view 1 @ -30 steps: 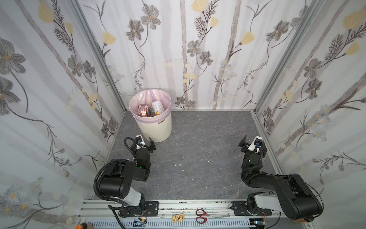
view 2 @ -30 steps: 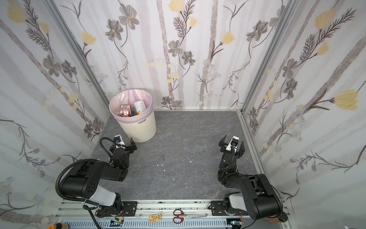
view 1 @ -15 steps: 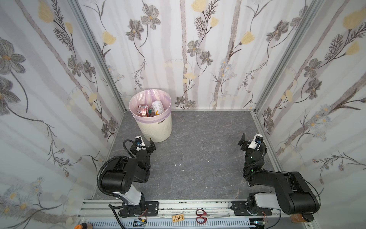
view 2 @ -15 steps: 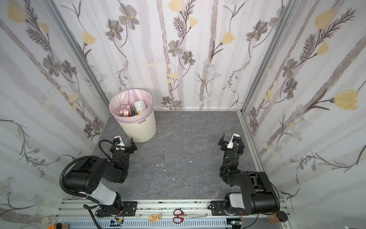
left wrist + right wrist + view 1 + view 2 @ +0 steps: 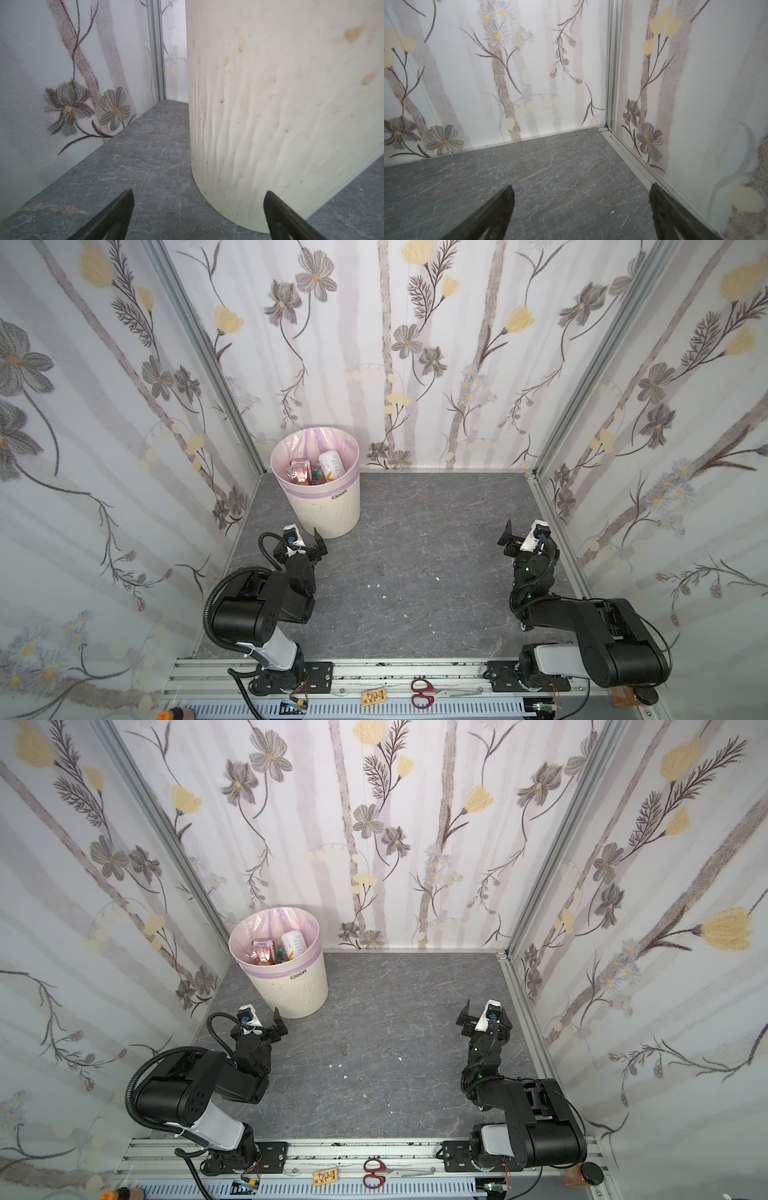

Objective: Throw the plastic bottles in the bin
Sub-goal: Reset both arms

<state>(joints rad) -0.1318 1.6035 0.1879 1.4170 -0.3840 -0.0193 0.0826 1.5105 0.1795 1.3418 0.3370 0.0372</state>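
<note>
front rail [image 5: 374, 672]: red-handled scissors [image 5: 422, 692] and a small yellow tag [image 5: 372, 696] lying on the aluminium, outside the work floor; no part of the task.
left gripper [image 5: 198, 199]: spread wide, nothing between the fingers; folded low just beside the bin's base, pointing past its ribbed wall. Looks like a parked pose, not a reach.
right gripper [image 5: 581, 195]: likewise wide apart and empty; low over bare floor near the right wall, aimed at the far corner.
floor [image 5: 415, 531]: grey marble-look sheet with only a few white crumbs [image 5: 376, 585]; no bottle seen on it in both top views or from either wrist.
bin [image 5: 328, 514]: upright in the far left corner, pink liner folded over the rim; probably tucked there to keep the middle free for picking.
plastic bottles [image 5: 330, 462]: piled inside the bin. White one with yellow print leaning on the liner, crumpled red-labelled one [image 5: 300, 472] beside it; number impossible to tell from above.
progress: judged finished or nearly so, with nothing to pick showing outside the bin.
</note>
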